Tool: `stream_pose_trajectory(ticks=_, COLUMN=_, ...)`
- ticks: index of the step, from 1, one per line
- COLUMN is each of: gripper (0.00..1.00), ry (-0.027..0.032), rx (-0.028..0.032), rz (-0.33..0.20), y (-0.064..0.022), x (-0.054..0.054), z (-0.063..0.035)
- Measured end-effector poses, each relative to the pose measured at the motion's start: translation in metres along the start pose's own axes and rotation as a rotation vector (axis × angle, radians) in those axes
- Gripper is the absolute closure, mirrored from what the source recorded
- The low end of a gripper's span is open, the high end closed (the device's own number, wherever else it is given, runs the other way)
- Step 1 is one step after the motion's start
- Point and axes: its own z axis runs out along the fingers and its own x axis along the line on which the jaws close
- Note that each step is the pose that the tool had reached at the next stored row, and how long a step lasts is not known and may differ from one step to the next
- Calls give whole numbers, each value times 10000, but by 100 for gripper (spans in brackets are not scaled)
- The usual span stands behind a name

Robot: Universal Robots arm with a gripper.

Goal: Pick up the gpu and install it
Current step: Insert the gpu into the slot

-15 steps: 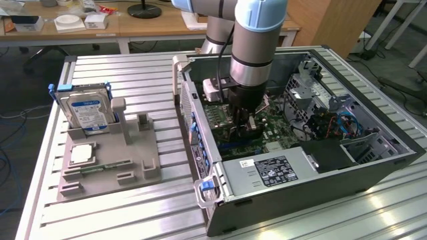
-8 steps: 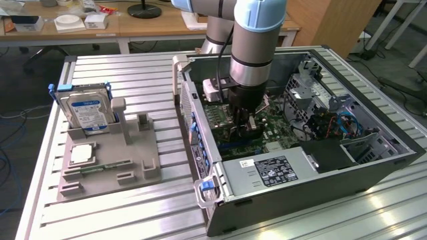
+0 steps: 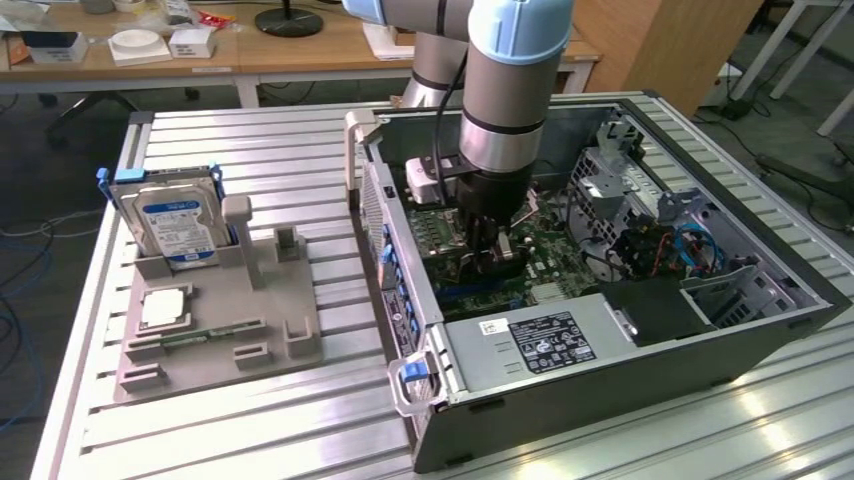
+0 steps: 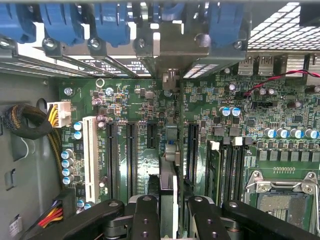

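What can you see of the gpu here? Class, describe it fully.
The gpu appears edge-on: a thin, dark card standing upright on its long edge, clamped between the black fingers of the pincer. It is inside the open computer case, over the green motherboard, parallel with the black expansion slots, its far end toward the rear slot openings. Whether it is seated in a slot cannot be told.
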Motion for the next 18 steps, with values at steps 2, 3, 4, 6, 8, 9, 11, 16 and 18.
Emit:
stream_pose_trajectory(ticks=2, gripper=73, ry=-2, rx=0, rz=0, y=0, x=0, z=1)
stream_pose_trajectory(ticks=3, gripper=73, ry=-2, rx=0, rz=0, y=0, x=0, z=0)
stream_pose_trajectory(ticks=4, gripper=73, ry=-2, rx=1, rz=-5, y=0, x=0, z=1)
stream_pose_trajectory(ticks=6, gripper=73, ry=-4, rx=2, rz=-24, y=0, x=0, z=1)
stream_pose_trajectory(ticks=8, gripper=73, ry=-6, rx=3, rz=-52, y=0, x=0, z=1)
stream_pose_trajectory(ticks=9, gripper=73, ry=-9, rx=3, rz=-67, y=0, x=0, z=1)
stream_pose_trajectory(ticks=11, gripper=73, ry=-16, rx=3, rz=-107, y=-5, x=1, z=1)
stream_pose_trajectory(ticks=16, gripper=73, ry=-26, rx=7, rz=-179, y=-12, x=4, z=2)
stream_pose_trajectory(ticks=18, gripper=73, ry=-33, rx=7, rz=-191, y=-12, x=4, z=2)
